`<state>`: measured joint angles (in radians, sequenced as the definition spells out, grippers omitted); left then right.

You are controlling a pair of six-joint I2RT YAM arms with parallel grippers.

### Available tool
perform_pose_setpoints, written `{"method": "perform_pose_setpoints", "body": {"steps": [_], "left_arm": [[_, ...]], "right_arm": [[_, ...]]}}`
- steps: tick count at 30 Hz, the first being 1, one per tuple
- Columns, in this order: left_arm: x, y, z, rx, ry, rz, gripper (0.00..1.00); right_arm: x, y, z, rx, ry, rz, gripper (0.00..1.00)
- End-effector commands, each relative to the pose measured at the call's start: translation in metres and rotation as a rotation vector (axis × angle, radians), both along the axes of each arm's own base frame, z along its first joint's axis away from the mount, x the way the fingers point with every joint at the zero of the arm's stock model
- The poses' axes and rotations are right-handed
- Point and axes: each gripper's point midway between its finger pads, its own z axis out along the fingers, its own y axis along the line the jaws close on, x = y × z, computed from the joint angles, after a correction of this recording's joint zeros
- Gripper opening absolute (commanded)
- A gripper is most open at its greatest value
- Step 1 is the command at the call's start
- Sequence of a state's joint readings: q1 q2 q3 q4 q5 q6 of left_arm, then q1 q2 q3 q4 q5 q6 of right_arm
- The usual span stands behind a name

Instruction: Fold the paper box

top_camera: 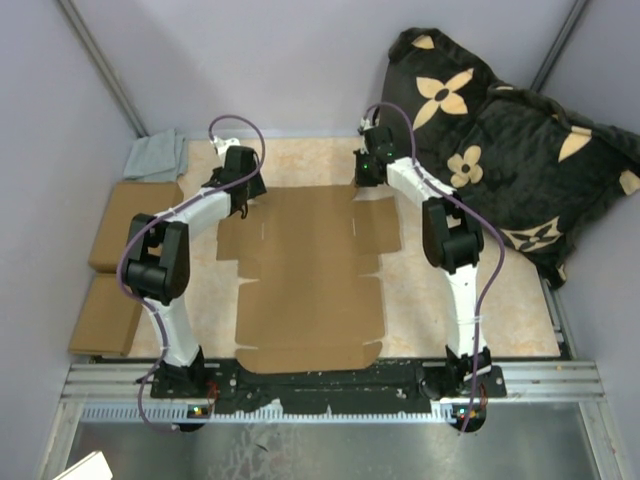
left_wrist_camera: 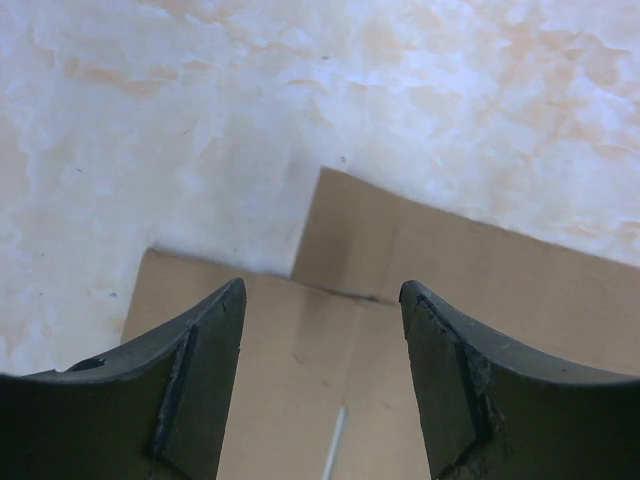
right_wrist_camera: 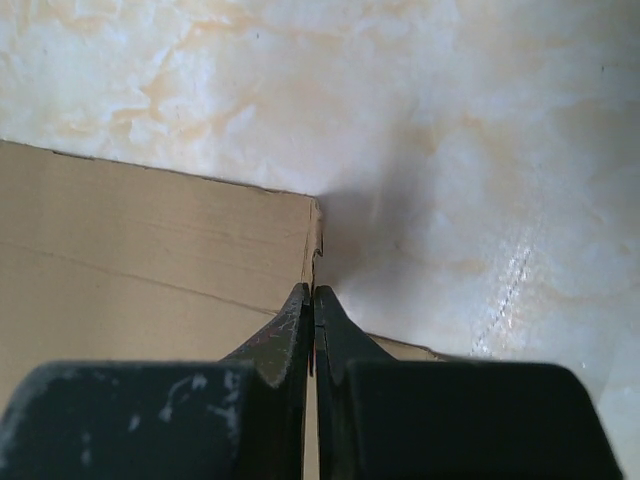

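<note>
The paper box [top_camera: 310,280] lies flat and unfolded on the marbled table between my two arms, a plain brown die-cut sheet with flaps and notches. My left gripper [top_camera: 243,197] hovers over its far left corner. In the left wrist view that gripper [left_wrist_camera: 322,290] is open, and the box's stepped corner [left_wrist_camera: 450,270] shows between and beyond the fingers. My right gripper [top_camera: 366,180] is at the far right corner. In the right wrist view it [right_wrist_camera: 313,290] is shut, with the thin side edge of the box's far flap [right_wrist_camera: 150,240] running into the closed tips.
Two brown cardboard blocks [top_camera: 130,225] [top_camera: 105,315] lie at the left edge, with a grey cloth [top_camera: 158,157] behind them. A black pillow with tan flowers [top_camera: 500,140] fills the back right. The metal rail [top_camera: 330,385] runs along the near edge.
</note>
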<state>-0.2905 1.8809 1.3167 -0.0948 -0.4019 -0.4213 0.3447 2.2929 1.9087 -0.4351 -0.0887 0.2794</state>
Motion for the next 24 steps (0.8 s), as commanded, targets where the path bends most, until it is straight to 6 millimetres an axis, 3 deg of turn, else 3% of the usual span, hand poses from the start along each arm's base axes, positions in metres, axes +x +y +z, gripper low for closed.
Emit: {"method": "perform_pose_setpoints", "body": {"steps": [1, 5, 12, 24], "left_arm": [[0.012, 0.018, -0.012, 0.016, 0.028, 0.040, 0.69], [0.021, 0.015, -0.022, -0.082, 0.010, 0.005, 0.67], [0.029, -0.002, -0.021, -0.161, -0.019, -0.086, 0.65], [0.026, -0.023, -0.039, -0.229, 0.021, -0.176, 0.61]], "right_arm": [[-0.004, -0.004, 0.047, -0.020, -0.088, 0.036, 0.00], [-0.007, -0.007, 0.043, -0.042, -0.079, 0.041, 0.00], [-0.007, -0.007, 0.045, -0.045, -0.082, 0.046, 0.00], [-0.006, -0.004, 0.049, -0.034, -0.085, 0.054, 0.00]]}}
